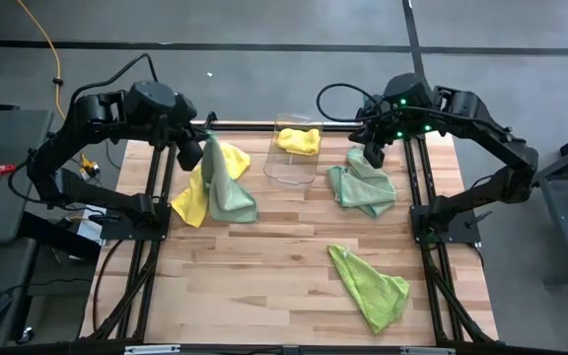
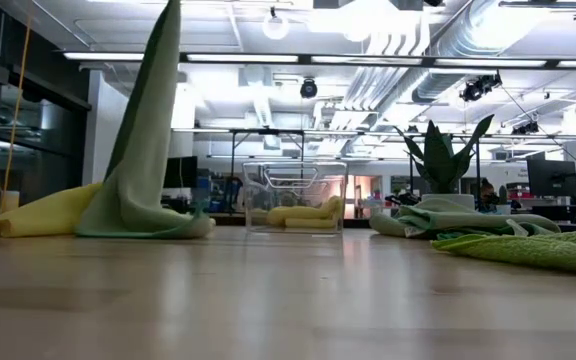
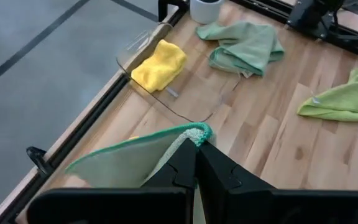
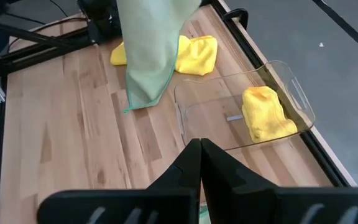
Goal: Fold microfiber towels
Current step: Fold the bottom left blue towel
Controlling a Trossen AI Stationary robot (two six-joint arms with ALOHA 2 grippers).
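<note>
**Left end effector lifts a mint towel by its edge**

Left end effector (image 3: 196, 163) is clamped on the hem of a pale mint towel (image 1: 227, 187), its two fingers pressed together over the green-stitched edge. The left wrist view shows that pinch; from overhead the fingers also show at the top of the towel. The low view adds that the cloth hangs as a tall cone from above, its foot still spread on the worktop (image 1: 264, 266). Below and beside this end effector, a bright yellow towel (image 1: 193, 197) lies partly under the mint one.

Right end effector (image 4: 199, 162) has its fingers closed together with nothing between them, hovering over a second mint towel (image 1: 361, 187) crumpled on the worktop; that cloth shows in the overhead and low views, and only as a sliver in its own wrist view.

Between the two end effectors sits a clear bin (image 1: 294, 163) holding a folded yellow towel (image 1: 299, 140). Farther out from the right end effector, toward the near edge, a lime green towel (image 1: 371, 286) lies rumpled. A potted plant (image 2: 446, 155) appears in the low view, and its pot also at the top edge of the left wrist view.
</note>
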